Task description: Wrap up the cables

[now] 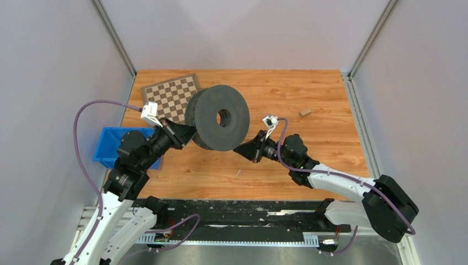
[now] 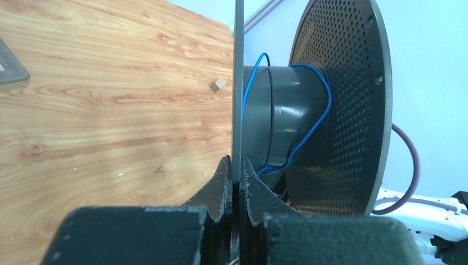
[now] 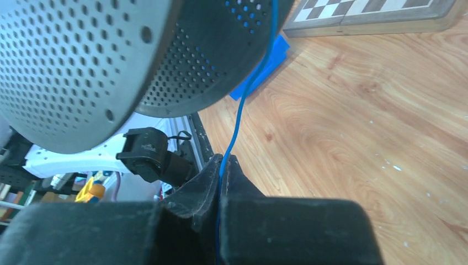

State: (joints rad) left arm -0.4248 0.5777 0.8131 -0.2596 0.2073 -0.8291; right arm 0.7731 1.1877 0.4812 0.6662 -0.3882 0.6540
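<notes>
The dark grey two-disc spool [image 1: 218, 117] is held up off the table on its side. My left gripper [image 1: 189, 135] is shut on the thin rim of one disc [image 2: 238, 83], seen edge-on between the jaws in the left wrist view [image 2: 238, 165]. The thin blue cable [image 2: 317, 118] lies in loose turns round the spool's hub [image 2: 287, 110]. My right gripper [image 1: 238, 149] sits just below and right of the spool. In the right wrist view it [image 3: 223, 161] is shut on the blue cable [image 3: 245, 105], which runs up in a slight curve in front of the perforated disc [image 3: 83, 66].
A chessboard [image 1: 172, 96] lies at the back left of the wooden table. A blue bin [image 1: 113, 144] sits at the left edge beside the left arm. A small wooden block [image 1: 305, 112] lies at the back right. Grey walls close in both sides.
</notes>
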